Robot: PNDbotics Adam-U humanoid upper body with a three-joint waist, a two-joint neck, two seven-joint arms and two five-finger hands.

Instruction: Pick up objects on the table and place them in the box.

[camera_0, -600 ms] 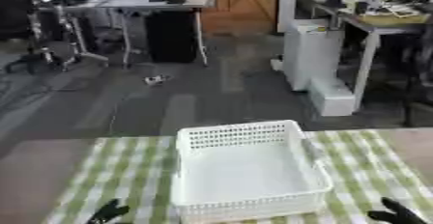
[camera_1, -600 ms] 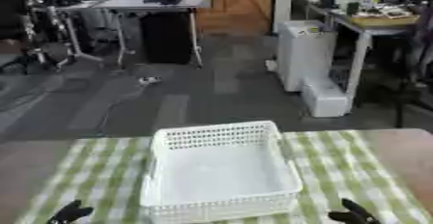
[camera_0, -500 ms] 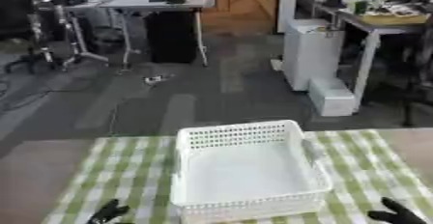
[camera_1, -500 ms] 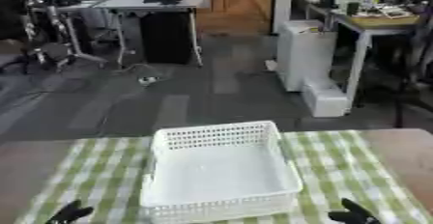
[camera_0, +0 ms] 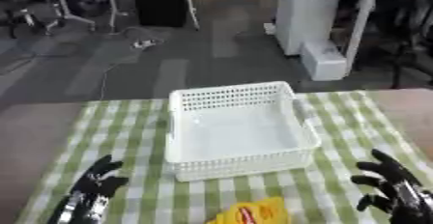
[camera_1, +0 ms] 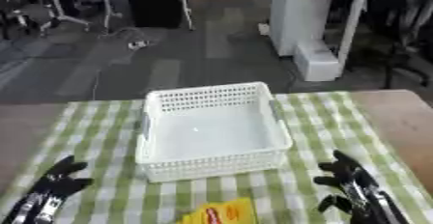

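Below the basket (camera_0: 237, 131), at the near edge, lies a yellow mustard bottle; probably smooth, firm, squeezable; grasp its sides; left hand (camera_0: 91, 189) and right hand (camera_1: 355, 189) rest open, empty.

One white basket (camera_0: 238, 158), one yellow mustard bottle (camera_0: 251, 213), two robot hands.

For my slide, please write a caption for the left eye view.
Empty white basket on checked cloth, yellow mustard bottle in front, both hands open.
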